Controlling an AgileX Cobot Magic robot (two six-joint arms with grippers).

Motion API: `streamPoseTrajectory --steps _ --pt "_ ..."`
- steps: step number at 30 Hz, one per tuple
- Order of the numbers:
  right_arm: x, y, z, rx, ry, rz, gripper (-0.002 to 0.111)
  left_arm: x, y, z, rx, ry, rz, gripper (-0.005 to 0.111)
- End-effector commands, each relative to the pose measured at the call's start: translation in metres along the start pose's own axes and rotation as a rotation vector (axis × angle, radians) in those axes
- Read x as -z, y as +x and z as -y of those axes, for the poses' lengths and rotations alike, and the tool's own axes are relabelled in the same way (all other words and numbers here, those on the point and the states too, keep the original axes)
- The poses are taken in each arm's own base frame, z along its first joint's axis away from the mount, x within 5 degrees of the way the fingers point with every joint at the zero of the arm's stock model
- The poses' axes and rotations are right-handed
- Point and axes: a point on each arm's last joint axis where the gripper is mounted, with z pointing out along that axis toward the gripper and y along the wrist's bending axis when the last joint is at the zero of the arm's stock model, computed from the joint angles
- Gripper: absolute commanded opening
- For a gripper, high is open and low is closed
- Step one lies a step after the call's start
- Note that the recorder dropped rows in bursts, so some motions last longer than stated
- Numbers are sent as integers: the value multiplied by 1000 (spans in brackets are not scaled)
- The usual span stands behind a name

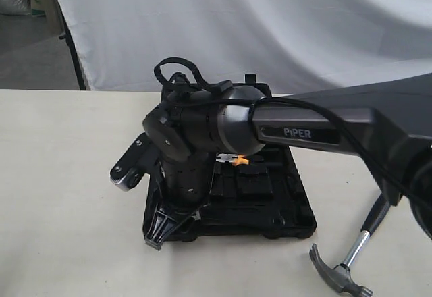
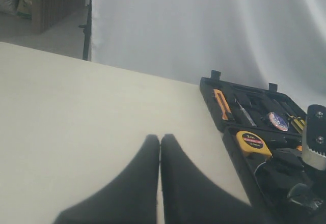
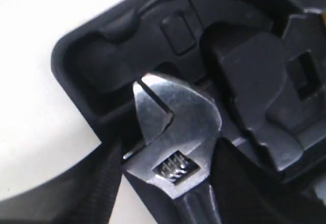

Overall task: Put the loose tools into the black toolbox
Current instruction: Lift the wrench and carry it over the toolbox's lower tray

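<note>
- The silver adjustable wrench is gripped by its head between the right fingers, which are closed on it. Its jaws stick out beyond them.
- The head is over a corner recess of the black toolbox. I cannot tell if it touches.
- The left fingers are pressed together with nothing between them, above the bare bench.
- The claw hammer lies on the bench toward its right edge, apart from the toolbox.
- The toolbox lies open near the far edge, before a white curtain.
</note>
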Motion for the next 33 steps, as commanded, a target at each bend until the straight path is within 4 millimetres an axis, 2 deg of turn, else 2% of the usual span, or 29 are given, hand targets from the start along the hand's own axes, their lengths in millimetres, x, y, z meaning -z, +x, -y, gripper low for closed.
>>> streamPoseTrajectory --steps 1,7,12,33 --pt "3 -8 3 66 14 78 0 0 -2 -1 0 -21 20 1" --pt "2 -16 4 214 42 165 0 0 -2 -1 0 -21 20 1" --pt "2 -20 5 212 51 208 0 0 -2 -1 0 -21 20 1" --pt "2 -19 6 223 72 200 0 0 -2 -1 0 -21 20 1"
